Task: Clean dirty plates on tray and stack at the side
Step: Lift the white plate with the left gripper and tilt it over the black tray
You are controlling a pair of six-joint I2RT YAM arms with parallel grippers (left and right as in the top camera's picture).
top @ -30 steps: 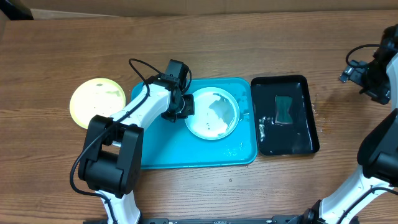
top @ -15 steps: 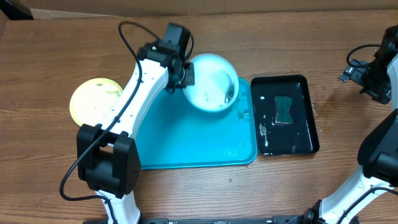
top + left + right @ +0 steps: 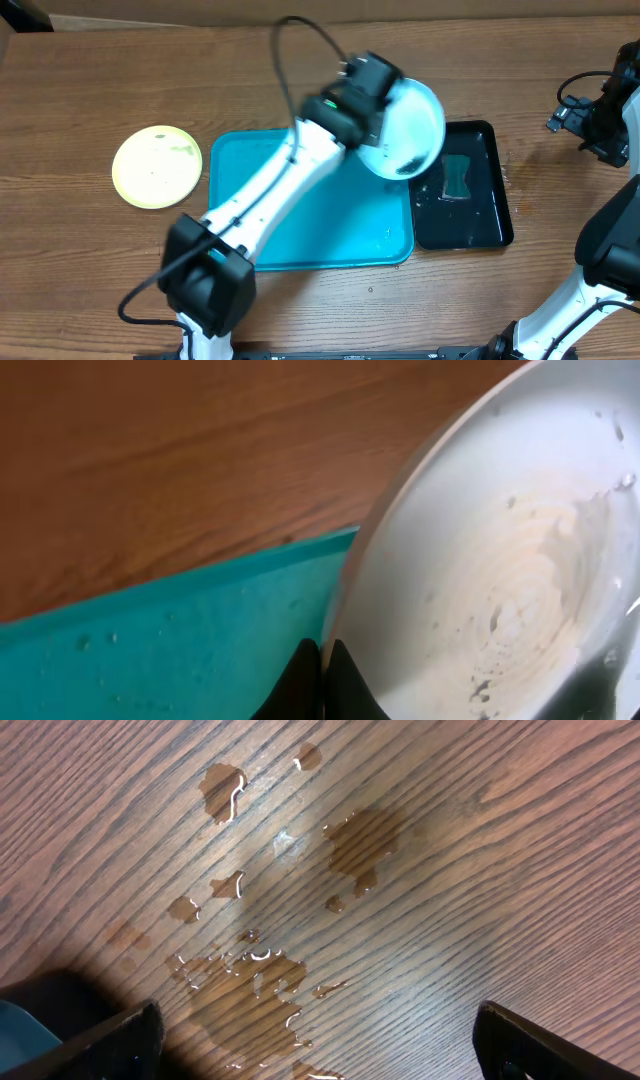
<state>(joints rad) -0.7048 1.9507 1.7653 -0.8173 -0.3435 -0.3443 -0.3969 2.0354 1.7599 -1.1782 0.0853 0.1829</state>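
Holding: my left gripper clamps the rim of a pale plate, tilted high over the far right corner of the tray, likely to drain it toward the black tray just right of the tray.
Left of tray: yellow-green plate lies flat on the tabletop, probably the stacking spot.
Right of tray, farther: my right gripper hangs with jaws wide apart, empty.
Views: only the left wrist shows the pinch clearly; only the right wrist shows the puddles clearly.

Brown wood-grain table fills nearly the whole overhead frame. Along the top edge, a pale tan strip runs beyond it. Over in the right wrist view, small water puddles sit on the wood, their edges catching bright light.
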